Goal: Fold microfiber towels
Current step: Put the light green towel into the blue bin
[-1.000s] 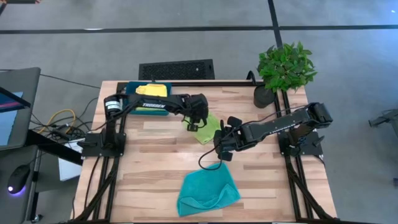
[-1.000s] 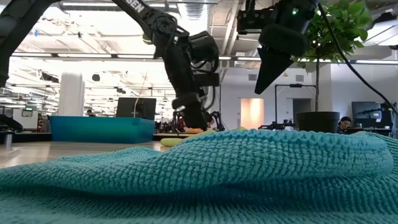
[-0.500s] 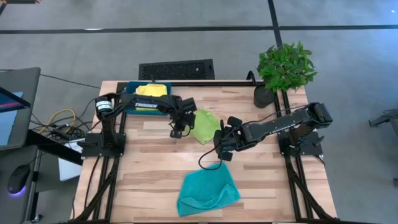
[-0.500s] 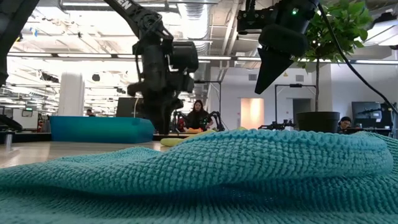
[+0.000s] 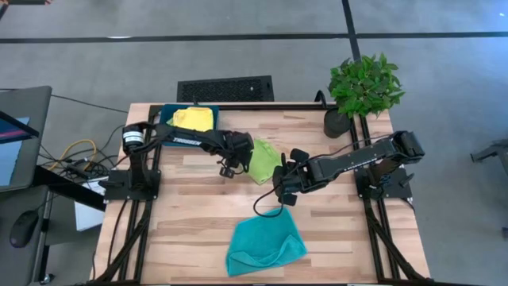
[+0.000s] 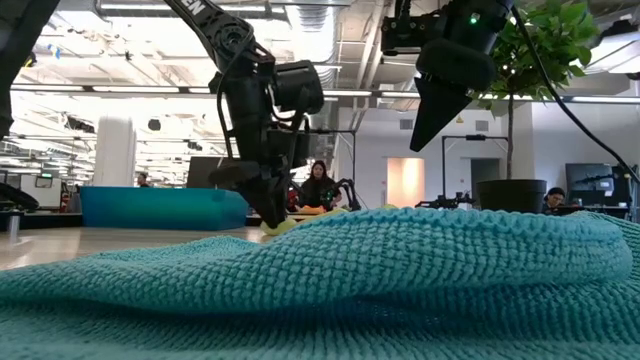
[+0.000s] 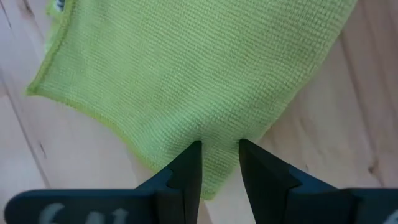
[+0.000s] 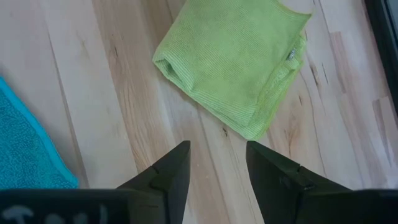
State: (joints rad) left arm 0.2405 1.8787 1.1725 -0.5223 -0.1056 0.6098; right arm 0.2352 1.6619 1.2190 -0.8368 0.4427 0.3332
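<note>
The microfiber towels were spread about the wooden surface point(image 5: 190, 206): a folded lime green towel point(image 5: 263, 160) lay near the middle, a teal towel point(image 5: 264, 246) sat rumpled toward the near edge, and a yellow towel point(image 5: 194, 117) rested in the dark-teal tray point(image 5: 165, 116) at the far left corner. A second green one could just be made out beneath the yellow one. The left claw point(image 5: 229, 167) stood at the green towel's edge, its fingers a narrow gap apart and pressed down on the cloth without pinching anything; in the left wrist view the fingertips point(image 7: 191, 155) touched the weave just inside the hem. The right claw point(image 5: 284, 191) hovered just beside the same towel, above bare wood, its jaws fairly wide and empty.

The cloths looked light, soft and limp, with a fine looped nap that ought to grip well rather than slip. The green one was a flat, layered rectangle with a stitched hem; the teal one showed a coarser, bumpy knit and lay in loose humps. Such fabric would likely sag and drag, so a corner or hem edge seemed the best place to take hold.
</note>
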